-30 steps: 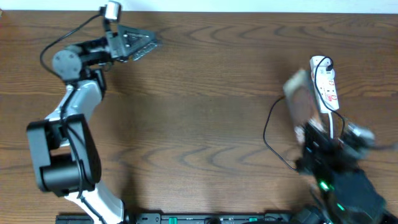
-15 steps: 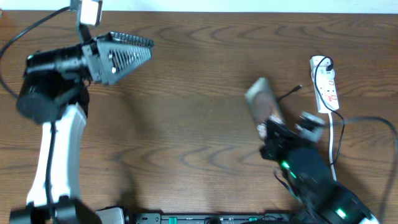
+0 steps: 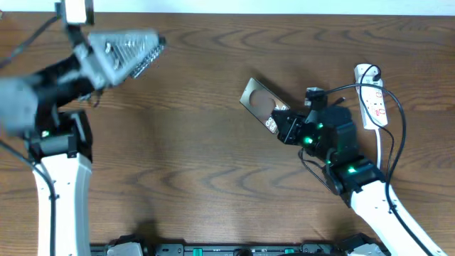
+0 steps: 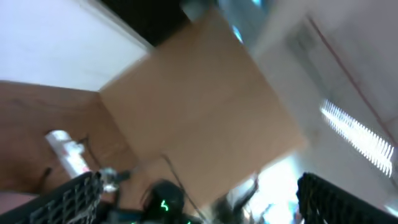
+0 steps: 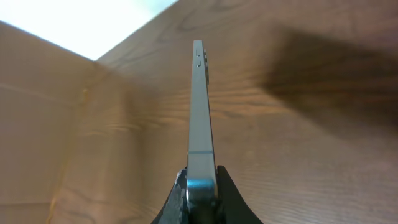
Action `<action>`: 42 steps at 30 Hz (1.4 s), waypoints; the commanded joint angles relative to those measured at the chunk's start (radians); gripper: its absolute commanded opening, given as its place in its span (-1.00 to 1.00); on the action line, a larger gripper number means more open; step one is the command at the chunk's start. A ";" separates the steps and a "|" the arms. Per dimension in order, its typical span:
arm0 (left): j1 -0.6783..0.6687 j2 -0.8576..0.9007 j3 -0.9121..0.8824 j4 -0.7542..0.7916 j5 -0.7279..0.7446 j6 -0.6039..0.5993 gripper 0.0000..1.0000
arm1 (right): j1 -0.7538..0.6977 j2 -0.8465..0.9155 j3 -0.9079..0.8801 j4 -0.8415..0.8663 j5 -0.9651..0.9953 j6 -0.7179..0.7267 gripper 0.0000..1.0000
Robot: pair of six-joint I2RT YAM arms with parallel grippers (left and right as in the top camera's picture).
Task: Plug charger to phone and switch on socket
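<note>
Left gripper (image 3: 146, 51): raised over the table's far left corner, claw spread wide with nothing between the fingers. In the left wrist view both meshed fingers (image 4: 71, 200) sit at the bottom corners of a blurred, upward-tilted picture.

Right gripper (image 3: 279, 122): right of the table's middle, claw pressed together on one end of the phone (image 3: 256, 99). The right wrist view shows the gripper (image 5: 200, 190) pinching both flat faces.

Phone: held by the right gripper, free end pointing toward the far left, between the table's middle and the socket (image 3: 372, 96). The right wrist view shows the phone (image 5: 200, 106) edge-on, a thin grey strip running away from the fingers over the wood. No part touches the table (image 3: 213, 163).

Socket: white strip lying flat near the table's far right corner, long side running far to near, red marks on its face. A black plug (image 3: 374, 72) sits at its far end, and a white cord (image 3: 379, 146) leaves its near end.

Charger (image 3: 402, 121): thin black cable running from the plug at the socket's far end, down past its near end and under the right arm. Its connector tip cannot be made out.

Table: brown wood grain.
</note>
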 commanded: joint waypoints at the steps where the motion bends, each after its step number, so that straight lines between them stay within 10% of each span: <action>1: -0.082 0.011 0.008 -0.309 -0.340 0.521 1.00 | -0.057 -0.039 0.058 -0.007 -0.148 -0.057 -0.98; 14: -0.347 0.096 0.023 -1.165 -1.027 1.017 0.99 | -0.257 -0.035 0.038 -0.064 -0.195 -0.145 -0.98; 22: -0.349 -0.096 0.041 -1.439 -1.260 1.100 0.99 | -0.468 -0.018 0.028 0.348 -0.672 0.135 -0.99; 31: -0.349 -0.303 0.040 -1.597 -1.170 1.096 0.98 | -0.414 0.088 -0.054 0.452 -0.726 0.228 -0.98; 42: -0.349 -0.465 -0.184 -1.330 -0.810 0.951 0.96 | -0.302 0.369 -0.267 1.471 -0.618 0.800 -0.99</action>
